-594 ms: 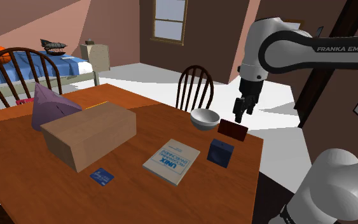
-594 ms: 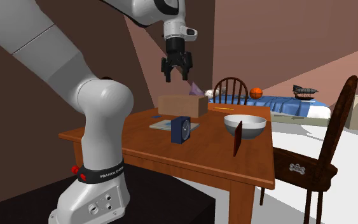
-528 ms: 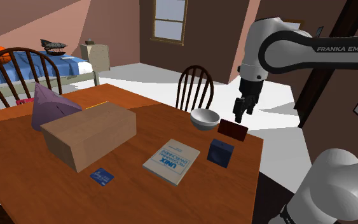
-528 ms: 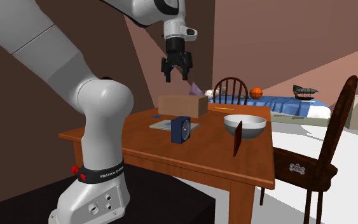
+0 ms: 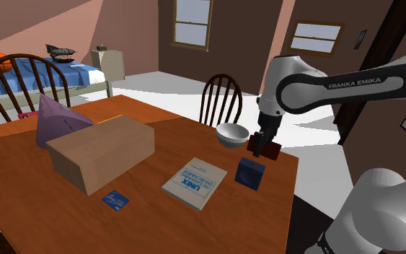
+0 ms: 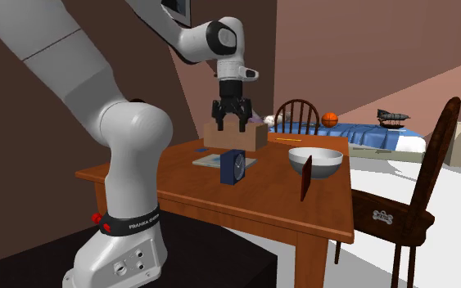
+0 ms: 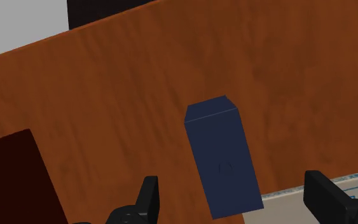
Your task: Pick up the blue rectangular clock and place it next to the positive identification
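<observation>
Your gripper (image 5: 257, 150) hangs open over the right end of the table (image 5: 21, 180) in the shoulder view, fingers spread wide and gripping nothing. The blue clock (image 5: 250, 174) stands upright just below it in that frame, right of centre, beside the book (image 5: 194, 182) and nearer the camera than the white bowl (image 5: 232, 134). In the wrist view the clock sits between the two fingers (image 7: 147, 198), touched by neither. The small blue card (image 5: 115, 200) lies well apart, lower left of centre, just in front of the cardboard box (image 5: 100, 151).
</observation>
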